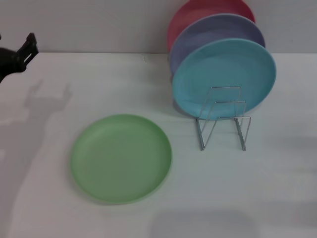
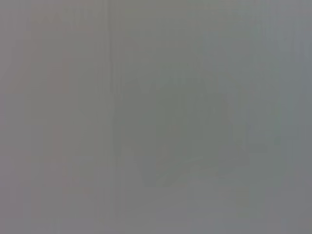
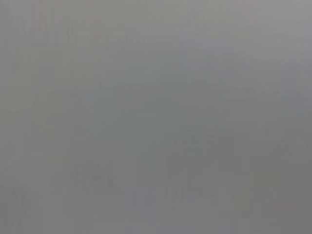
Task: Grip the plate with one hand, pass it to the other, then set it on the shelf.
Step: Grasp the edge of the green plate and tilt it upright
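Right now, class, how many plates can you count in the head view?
4. The light-green plate lies flat on the table. The turquoise plate, lavender plate and pink plate stand in the wire rack, front to back. More could be hidden behind them.

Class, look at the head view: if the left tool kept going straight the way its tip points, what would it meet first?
The left tool points up and toward the far edge of the white table. Nothing lies in that line; the green plate is nearer and off to its right. Depth is unclear.
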Controlling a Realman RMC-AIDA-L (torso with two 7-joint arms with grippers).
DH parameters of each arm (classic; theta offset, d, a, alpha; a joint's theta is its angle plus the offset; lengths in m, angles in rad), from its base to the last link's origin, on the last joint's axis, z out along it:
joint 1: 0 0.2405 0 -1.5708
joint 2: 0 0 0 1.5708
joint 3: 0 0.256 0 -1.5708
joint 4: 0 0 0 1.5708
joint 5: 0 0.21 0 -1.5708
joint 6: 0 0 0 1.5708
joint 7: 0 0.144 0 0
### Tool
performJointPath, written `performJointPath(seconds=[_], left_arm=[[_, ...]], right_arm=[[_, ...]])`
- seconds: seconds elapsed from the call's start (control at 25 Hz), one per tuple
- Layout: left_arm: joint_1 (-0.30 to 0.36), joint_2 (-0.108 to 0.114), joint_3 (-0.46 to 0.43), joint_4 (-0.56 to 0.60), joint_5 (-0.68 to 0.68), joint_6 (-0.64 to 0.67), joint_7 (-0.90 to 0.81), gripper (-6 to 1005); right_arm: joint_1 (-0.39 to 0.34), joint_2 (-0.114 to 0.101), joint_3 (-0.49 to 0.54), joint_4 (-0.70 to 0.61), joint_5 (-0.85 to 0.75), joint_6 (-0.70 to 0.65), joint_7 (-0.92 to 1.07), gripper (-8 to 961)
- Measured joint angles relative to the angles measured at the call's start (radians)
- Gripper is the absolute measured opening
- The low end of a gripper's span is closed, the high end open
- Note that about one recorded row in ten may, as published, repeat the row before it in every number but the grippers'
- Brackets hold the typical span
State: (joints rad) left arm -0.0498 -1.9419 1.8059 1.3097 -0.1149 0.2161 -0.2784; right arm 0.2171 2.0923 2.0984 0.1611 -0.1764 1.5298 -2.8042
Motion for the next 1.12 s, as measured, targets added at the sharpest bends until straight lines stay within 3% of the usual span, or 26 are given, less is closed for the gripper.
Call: performJointPath(seconds=[0.04,0.08,0.12,0.16,0.24,0.28,0.32,0.48,0.52,0.92,1.12], left_arm=[[0.000,0.000,0.000,0.000,0.000,0.000,0.000,809],[0.007,0.007,0.003,0.072,0.005,-0.091,-0.017,809],[0.008,0.011,0.004,0.204,0.007,-0.305,-0.021,809],[0.008,0.011,0.004,0.204,0.007,-0.305,-0.021,809],[-0.003,0.003,-0.004,0.294,0.003,-0.483,0.013,809],[-0.003,0.003,-0.004,0.294,0.003,-0.483,0.013,809],[-0.059,-0.044,-0.060,0.409,-0.034,-0.821,0.142,809],[-0.150,-0.116,-0.183,0.464,-0.116,-1.148,0.334,810],[-0.186,-0.125,-0.216,0.471,-0.159,-1.255,0.395,809],[-0.225,-0.124,-0.222,0.449,-0.238,-1.470,0.435,801],[-0.234,-0.126,-0.197,0.379,-0.240,-1.476,0.429,802]], right_arm=[[-0.001,0.000,-0.001,0.000,0.000,-0.002,0.000,757],[-0.002,0.000,0.000,0.000,0.000,-0.005,0.000,757],[-0.003,0.000,0.000,0.000,0.000,-0.008,0.000,757],[-0.003,0.000,0.000,0.000,0.000,-0.008,0.000,757],[-0.003,0.000,0.001,0.000,0.000,-0.011,0.000,757],[-0.003,0.000,0.001,0.000,0.000,-0.012,0.000,757],[-0.003,0.000,0.001,0.000,0.000,-0.015,0.000,757],[-0.002,0.000,-0.002,0.000,0.000,-0.023,0.000,756],[0.000,0.000,-0.003,-0.001,-0.001,-0.026,0.000,756],[-0.007,0.000,0.002,-0.002,-0.001,-0.034,-0.003,756],[-0.004,0.000,0.000,-0.002,0.000,-0.037,-0.003,756]])
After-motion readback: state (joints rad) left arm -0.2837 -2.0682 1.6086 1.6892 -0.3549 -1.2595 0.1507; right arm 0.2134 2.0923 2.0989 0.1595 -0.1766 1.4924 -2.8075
